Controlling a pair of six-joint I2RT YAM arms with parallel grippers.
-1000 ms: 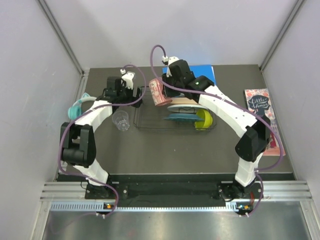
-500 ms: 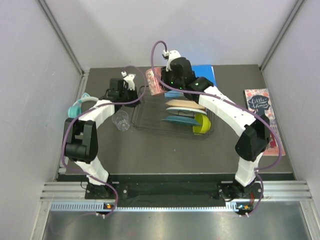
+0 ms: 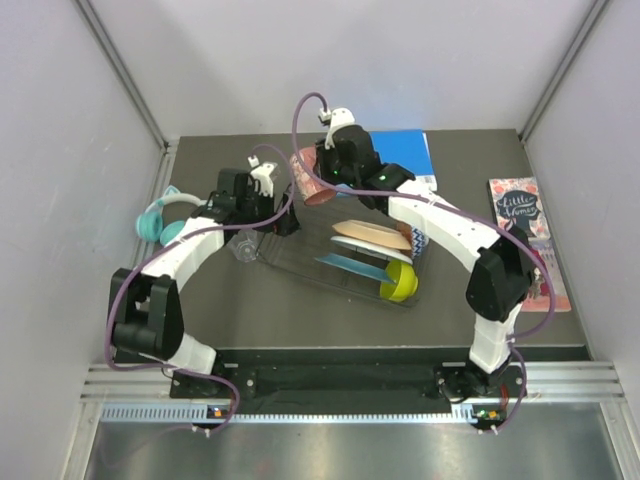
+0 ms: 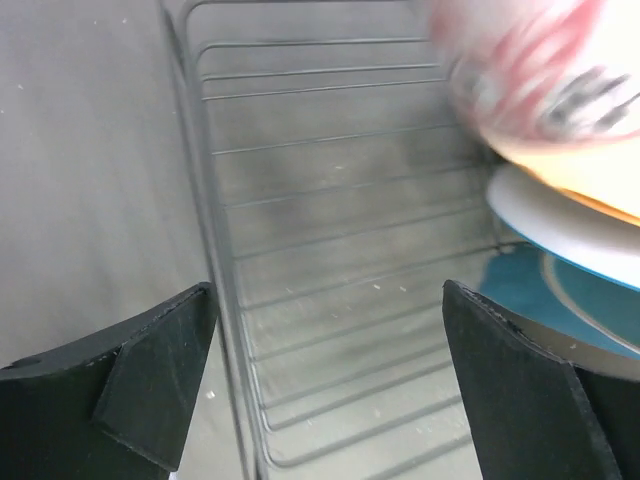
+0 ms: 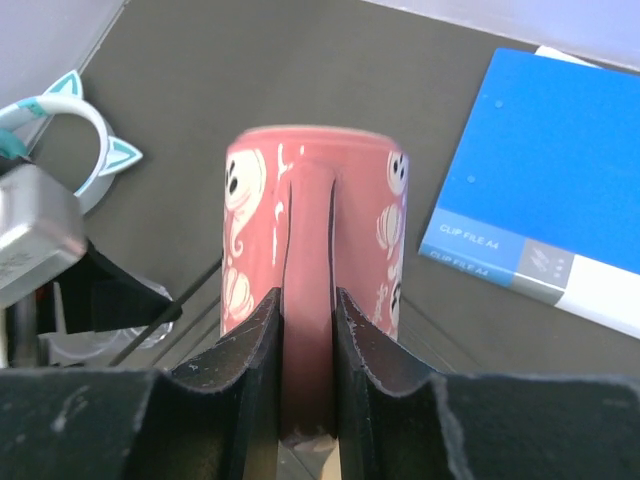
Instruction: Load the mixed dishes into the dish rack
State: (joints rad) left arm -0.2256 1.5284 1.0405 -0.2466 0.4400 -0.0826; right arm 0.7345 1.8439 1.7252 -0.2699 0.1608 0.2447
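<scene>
The dish rack (image 3: 300, 262) lies skewed on the dark table. It holds the peach plate (image 3: 377, 231), the white plate (image 3: 362, 246), the teal plate (image 3: 348, 265) and the yellow-green bowl (image 3: 401, 282). My right gripper (image 3: 322, 178) is shut on the handle of the pink mug (image 3: 306, 178) and holds it above the rack's far left end; the right wrist view shows the fingers (image 5: 262, 340) pinching the handle of the mug (image 5: 315, 220). My left gripper (image 3: 283, 222) is open, its jaws wide apart over the rack's left side wire (image 4: 215, 290). The clear cup (image 3: 240, 248) stands left of the rack, partly hidden by the left arm.
Teal cat-ear headphones (image 3: 155, 215) lie at the left edge. A blue clip file (image 3: 412, 150) lies behind the rack, also in the right wrist view (image 5: 540, 190). A patterned book (image 3: 522, 220) lies at the right. Grey walls close in three sides.
The rack has turned, its right end swinging toward the near edge. My left gripper has come nearer, onto the rack's left end. The mug has shifted slightly left.
</scene>
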